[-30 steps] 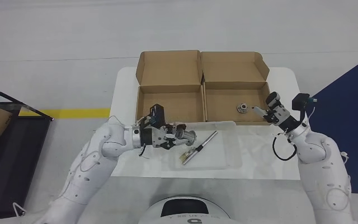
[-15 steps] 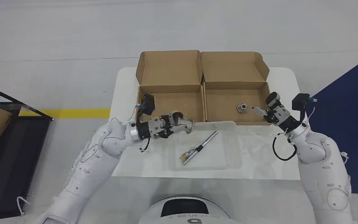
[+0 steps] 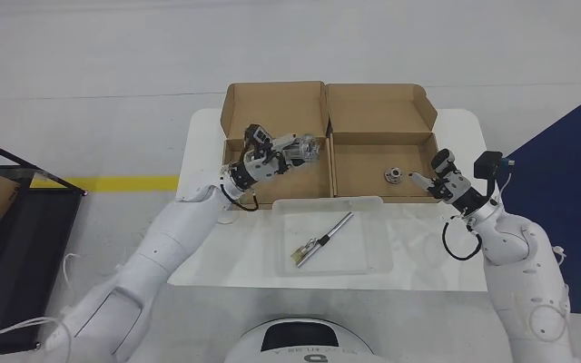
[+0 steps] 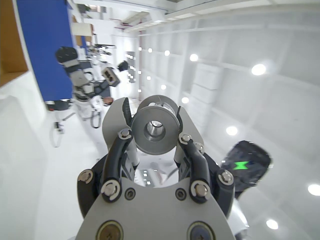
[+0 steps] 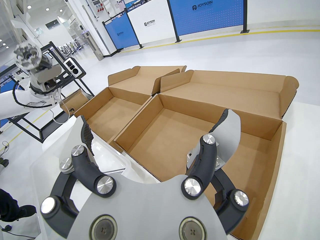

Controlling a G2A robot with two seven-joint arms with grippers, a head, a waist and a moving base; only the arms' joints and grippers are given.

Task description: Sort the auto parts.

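White table [image 3: 427,263] carries 2 cardboard boxes [image 3: 363,177] and 1 clear tray [image 3: 368,247].

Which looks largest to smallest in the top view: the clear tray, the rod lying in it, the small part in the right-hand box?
1. Clear tray
2. Rod
3. Small part, plainly the smallest

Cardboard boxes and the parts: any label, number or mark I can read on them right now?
Left cardboard box: none, plain brown card.
Right cardboard box: none.
Metal bushing in the left end effector: bare metal, no marking.
Small part in the right box: too small to tell.
Rod in the tray: too small to tell.
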